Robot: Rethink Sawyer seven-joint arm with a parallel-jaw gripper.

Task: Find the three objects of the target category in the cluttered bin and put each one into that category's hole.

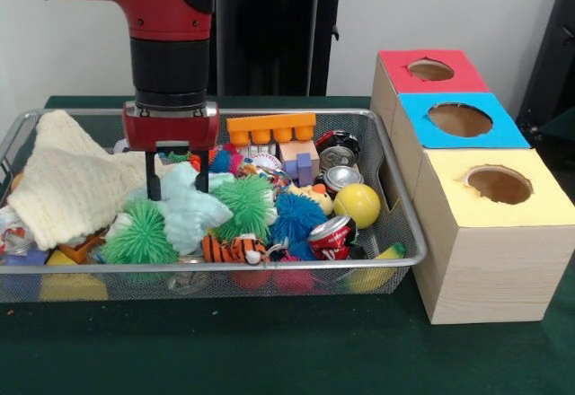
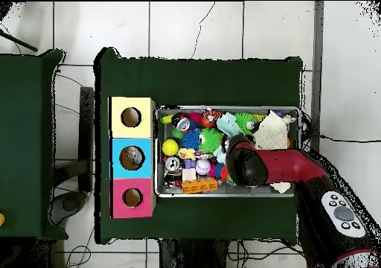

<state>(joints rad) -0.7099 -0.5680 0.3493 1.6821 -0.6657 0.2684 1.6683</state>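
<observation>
Cans (image 1: 336,166) — three or so, silver and red — lie in the right part of the wire bin (image 1: 409,233), near a yellow ball (image 1: 358,205) and blue (image 1: 296,217) and green spiky balls (image 1: 243,202). At the left a cream knitted cloth (image 1: 63,184) covers part of the pile. The gripper (image 1: 177,176) hangs over the middle-left, its two dark fingers (image 1: 153,179) spread apart around a pale blue-green crumpled cloth (image 1: 184,206); whether they touch it is hard to tell. Beside the bin stand three boxes with round holes — red (image 1: 429,70), blue (image 1: 458,118), yellow (image 1: 496,184).
</observation>
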